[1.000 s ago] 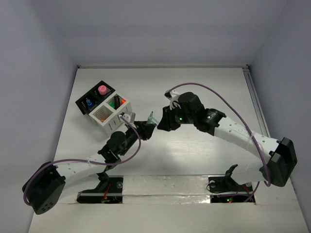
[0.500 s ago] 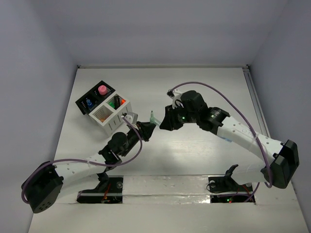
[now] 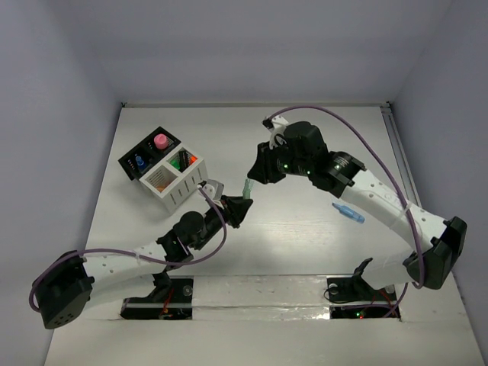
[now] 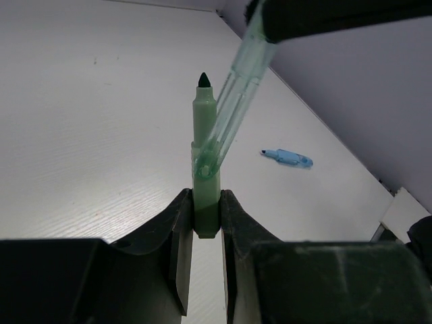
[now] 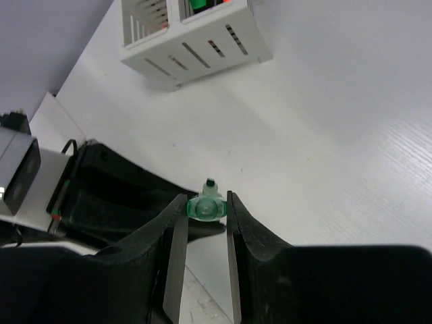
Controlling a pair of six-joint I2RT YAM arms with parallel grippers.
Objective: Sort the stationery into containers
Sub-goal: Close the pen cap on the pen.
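Note:
My left gripper (image 4: 206,206) is shut on the base of a mint green marker (image 4: 204,128), held upright with its dark tip bare. My right gripper (image 5: 204,202) is shut on the translucent green cap (image 5: 204,208), which is off the tip and slants beside the marker body (image 4: 236,88). In the top view the left gripper (image 3: 237,206) and right gripper (image 3: 252,177) meet mid-table, the cap (image 3: 246,187) between them. The black container (image 3: 148,155) holds pink and blue pens. The joined white container (image 3: 183,191) holds green and orange ones. A blue marker (image 3: 348,213) lies on the table.
The white slatted container (image 5: 196,50) stands beyond the right gripper, at the table's back left. The blue marker (image 4: 287,158) lies to the right of the left gripper. Grey walls close in the table on three sides.
The right gripper has lifted up and back with the cap, drawing it off the marker's tip. The left gripper has shifted slightly right. The blue marker on the table has come into view.

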